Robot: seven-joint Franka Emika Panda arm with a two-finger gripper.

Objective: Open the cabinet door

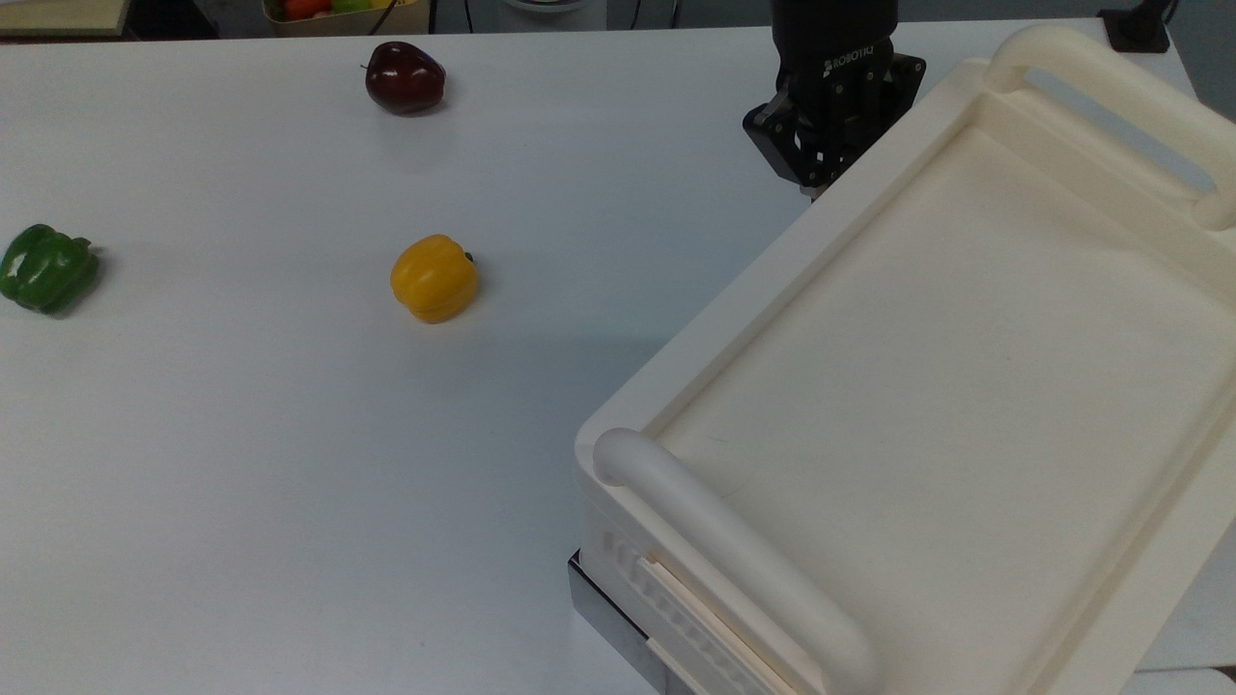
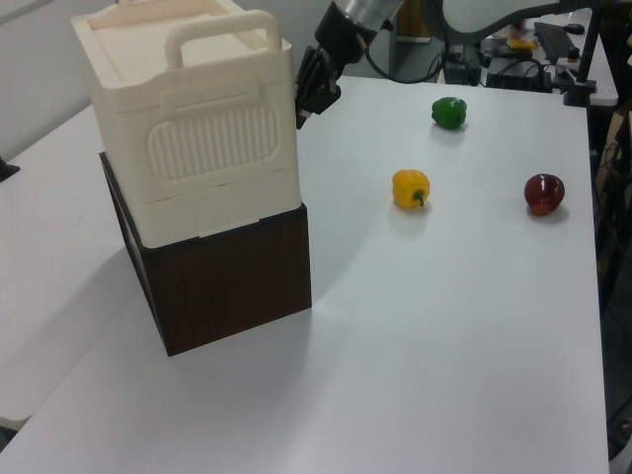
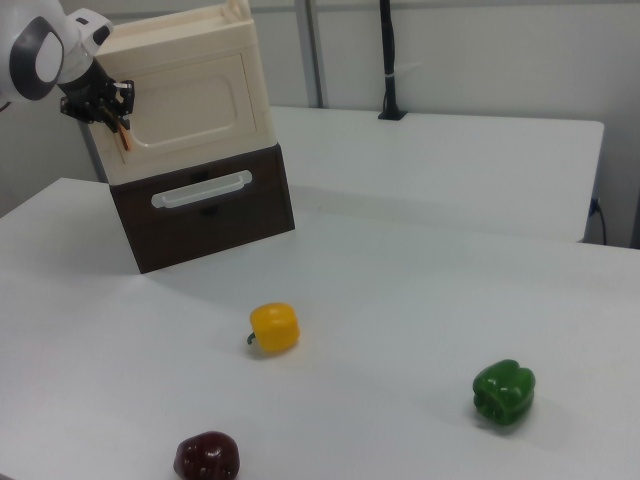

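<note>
1. The cabinet (image 3: pixel 190 130) stands on the white table (image 3: pixel 400 330): a cream upper unit on a dark brown lower part with a pale drawer pull (image 3: pixel 202 189) across its front.
2. The cabinet door (image 3: pixel 195 100) is the cream panel on the upper unit's front, facing the right view; it lies flat against the unit.
3. A small copper-coloured bar handle (image 3: pixel 122 137) sits at the door's edge on the right view's left.
4. The claw (image 3: pixel 108 112) is at that edge, its black fingers right at the handle. Whether they are closed on it or merely beside it I cannot tell.
5. In the top view the claw (image 1: pixel 821 174) presses close against the far left corner of the cabinet's recessed top (image 1: pixel 956 386).
6. In the left view the claw (image 2: pixel 308 99) meets the cabinet's far right corner, beside the ribbed side panel (image 2: pixel 212 143).
7. A yellow pepper (image 1: pixel 434 278), a green pepper (image 1: pixel 46 267) and a dark red apple (image 1: pixel 405 77) lie well apart from the cabinet on the table.
</note>
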